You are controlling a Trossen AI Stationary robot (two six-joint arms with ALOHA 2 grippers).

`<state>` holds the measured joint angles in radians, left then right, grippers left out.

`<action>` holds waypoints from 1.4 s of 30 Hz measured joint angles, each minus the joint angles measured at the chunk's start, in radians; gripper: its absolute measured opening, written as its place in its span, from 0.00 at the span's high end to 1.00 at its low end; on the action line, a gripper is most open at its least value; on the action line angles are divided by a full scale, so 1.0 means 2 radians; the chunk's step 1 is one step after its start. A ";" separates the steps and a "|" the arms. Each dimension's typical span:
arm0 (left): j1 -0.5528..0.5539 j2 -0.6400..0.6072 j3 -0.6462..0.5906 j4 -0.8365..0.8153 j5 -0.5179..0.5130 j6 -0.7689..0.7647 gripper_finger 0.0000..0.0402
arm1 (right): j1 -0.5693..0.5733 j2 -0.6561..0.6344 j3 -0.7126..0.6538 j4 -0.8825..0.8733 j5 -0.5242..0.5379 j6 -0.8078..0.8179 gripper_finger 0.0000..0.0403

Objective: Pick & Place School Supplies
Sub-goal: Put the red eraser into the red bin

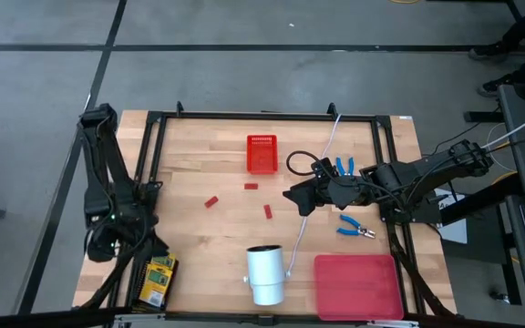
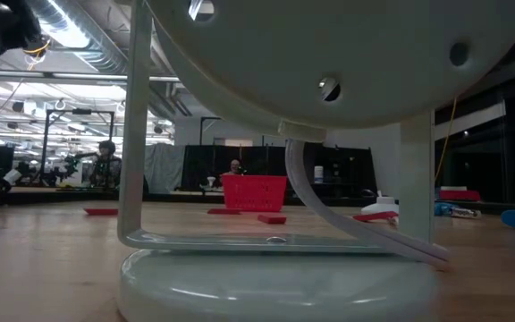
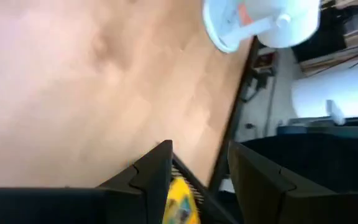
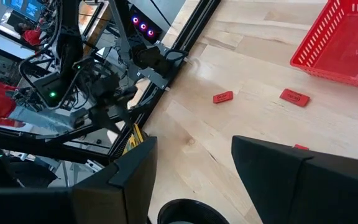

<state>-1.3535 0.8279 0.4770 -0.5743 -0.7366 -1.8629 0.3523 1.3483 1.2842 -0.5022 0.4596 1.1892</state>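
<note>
**Colleague:** What's on the bench, biggest first?

**Me:** I have the light wooden butcher-block table (image 1: 217, 237) inside a black metal frame. On it, by the front edge towards the right corner, lies a flat red rectangular tray (image 1: 357, 286). Next to that, near the middle of the front edge, a white cylinder (image 1: 265, 273) stands upright. A small red mesh plastic basket (image 1: 262, 153) stands near the back edge, about midway along.

**Colleague:** And the arms?

**Me:** My left gripper (image 1: 128, 244) hangs at the left edge near the front corner; its wrist camera shows the jaws parted with nothing held between them, a yellow box visible below. My right gripper (image 1: 296, 195) reaches in from the right edge to mid-table, jaws partly open and empty.

**Colleague:** The supplies?

**Me:** The stack of flat yellow-and-green printed boxes (image 1: 157, 278) sits in the front left corner, just beside the left gripper. A blue-handled scissor-like tool (image 1: 354, 228) lies near the right edge, just behind the tray; a second blue-handled tool (image 1: 343, 166) lies farther back, beside the right arm. Three tiny red rectangular blocks are spread mid-table: one (image 1: 211, 201) left of centre, one (image 1: 251, 186) just in front of the basket, one (image 1: 268, 211) near the right gripper.
</note>
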 joint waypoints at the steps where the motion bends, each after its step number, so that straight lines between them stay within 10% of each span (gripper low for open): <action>1: 0.008 -0.011 0.000 -0.016 0.008 0.010 0.62 | 0.000 0.000 0.000 0.000 0.000 0.000 0.47; 17: 0.393 -0.030 0.082 0.005 0.141 0.571 0.62 | -0.001 0.000 0.000 -0.009 0.010 -0.027 0.47; 24: 0.594 0.062 0.058 0.032 0.367 0.550 0.62 | -0.001 0.000 0.000 -0.018 0.011 -0.036 0.47; 34: 0.758 0.157 0.017 0.151 0.504 0.478 0.61 | 0.000 0.000 0.000 -0.019 0.001 -0.069 0.47; 42: 0.784 0.190 0.017 0.121 0.512 0.504 0.61 | 0.002 0.000 0.000 -0.018 -0.002 -0.078 0.47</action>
<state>0.2135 1.2088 0.5114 -0.3331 0.2869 -0.8554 0.3561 1.3487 1.2839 -0.5388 0.4553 1.0339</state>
